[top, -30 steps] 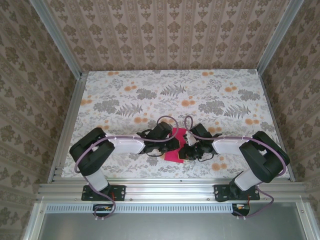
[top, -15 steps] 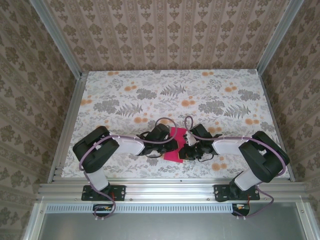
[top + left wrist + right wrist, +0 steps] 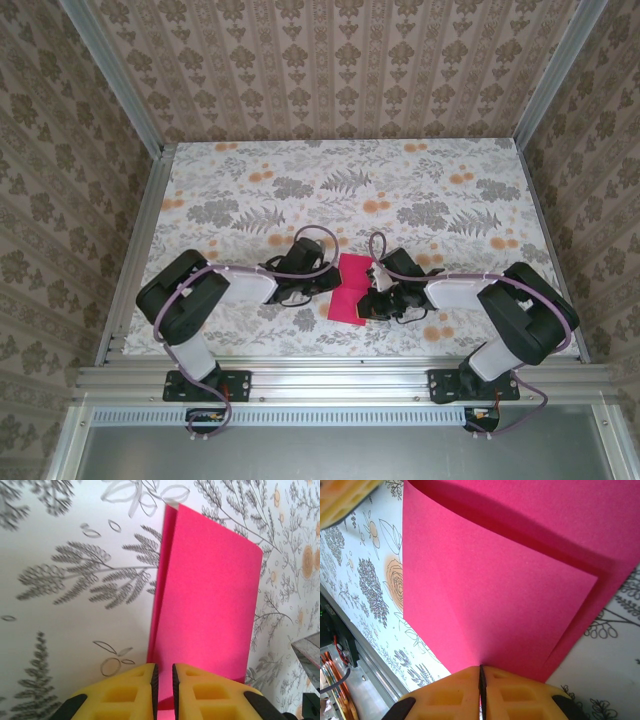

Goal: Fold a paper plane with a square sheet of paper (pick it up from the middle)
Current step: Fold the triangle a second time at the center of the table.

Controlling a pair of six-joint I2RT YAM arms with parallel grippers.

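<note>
Right gripper [image 3: 481,674] is pinched together on the edge of the folded paper [image 3: 505,600], bottom centre of its view. Left gripper [image 3: 165,675] shows a thin slit at the paper's edge; it does not grip. Overhead, the paper lies lower centre on the table [image 3: 250,190], between both grippers.

Near edge of the paper [image 3: 205,595] hidden behind left fingers [image 3: 125,690], not pinched.

The left arm [image 3: 240,287] and right arm [image 3: 460,292] bend inward, wrists nearly meeting. The left gripper [image 3: 163,672] is beside the square sheet of paper [image 3: 210,605], yellow fingers a slit apart. The right gripper [image 3: 481,672] presses its fingers together on it.
</note>
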